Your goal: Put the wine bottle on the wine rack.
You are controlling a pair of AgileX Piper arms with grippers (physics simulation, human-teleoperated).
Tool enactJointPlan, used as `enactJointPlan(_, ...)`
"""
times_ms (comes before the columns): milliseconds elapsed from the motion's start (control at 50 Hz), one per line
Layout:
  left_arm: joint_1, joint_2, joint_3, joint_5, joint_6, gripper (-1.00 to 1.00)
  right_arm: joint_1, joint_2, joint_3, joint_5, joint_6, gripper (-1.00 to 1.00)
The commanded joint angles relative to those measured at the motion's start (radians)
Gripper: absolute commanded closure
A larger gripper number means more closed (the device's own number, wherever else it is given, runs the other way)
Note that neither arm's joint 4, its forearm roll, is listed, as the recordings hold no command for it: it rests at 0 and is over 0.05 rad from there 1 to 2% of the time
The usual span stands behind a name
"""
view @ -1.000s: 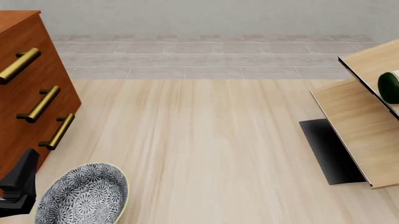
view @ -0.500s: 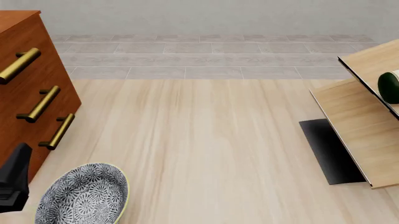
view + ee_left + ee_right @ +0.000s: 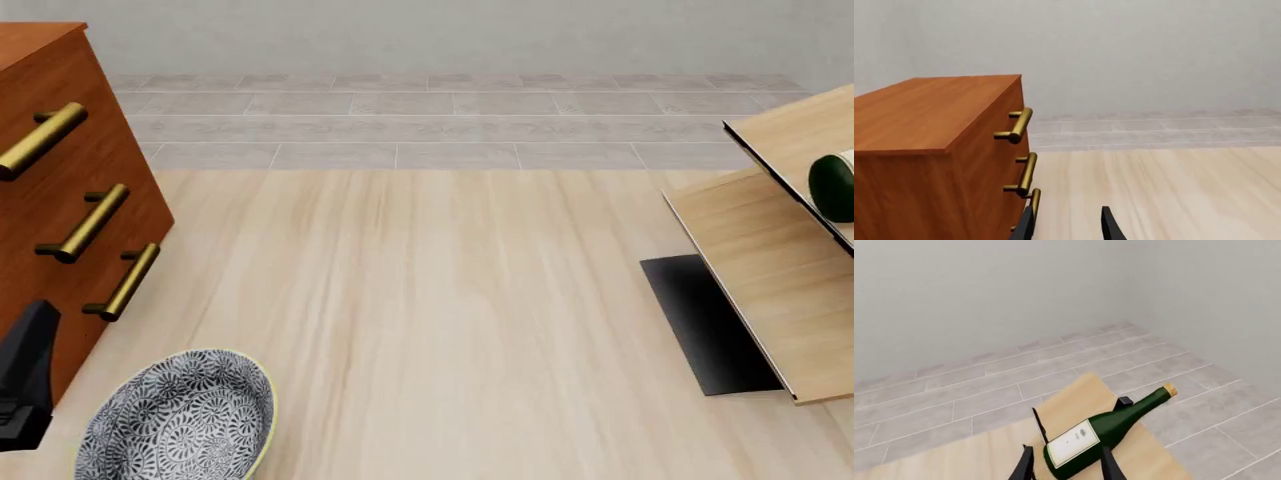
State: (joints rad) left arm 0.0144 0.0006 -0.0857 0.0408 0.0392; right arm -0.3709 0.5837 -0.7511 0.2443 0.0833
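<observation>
Right wrist: I see the wine bottle (image 3: 1104,431) lying on its side on the wine rack (image 3: 1084,405), my right gripper (image 3: 1065,465) spread and off it, so the placement looks done, only backing out left. Left wrist: left gripper (image 3: 1066,226) parted, holding nothing, close beside the cabinet (image 3: 934,150). Front: bottle butt at the right edge on the rack, bowl (image 3: 180,420) near-left, middle of table (image 3: 427,320) free for retreat.

Your left hand (image 3: 27,385) sits between drawer cabinet (image 3: 60,190) and bowl (image 3: 180,420); far to its right, the wine bottle (image 3: 1104,432) lies on the wine rack (image 3: 767,270).
</observation>
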Motion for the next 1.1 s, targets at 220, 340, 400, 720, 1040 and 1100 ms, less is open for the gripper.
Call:
enactJointPlan(220,-0.006,0.0,-0.019,0.016,0.004,-1.0,0.107,-0.17,0.092,0.071,-0.035,-1.0)
enactJointPlan(340,-0.013,0.0,-0.035,0.032,0.012,-1.0,0.135,-0.205,0.101,0.094,-0.05,-1.0)
enactJointPlan(400,-0.013,0.0,-0.05,0.043,0.016,-1.0,0.15,-0.226,0.104,0.108,-0.057,-1.0)
enactJointPlan(720,-0.025,0.0,-0.084,0.074,0.033,-1.0,0.201,-0.317,0.128,0.169,-0.063,-1.0)
enactJointPlan(1040,-0.012,-0.001,-0.113,0.094,0.037,-1.0,0.259,-0.45,0.181,0.217,-0.073,-1.0)
enactJointPlan(1100,-0.009,0.0,-0.121,0.1,0.038,-1.0,0.306,-0.504,0.213,0.221,-0.123,-1.0)
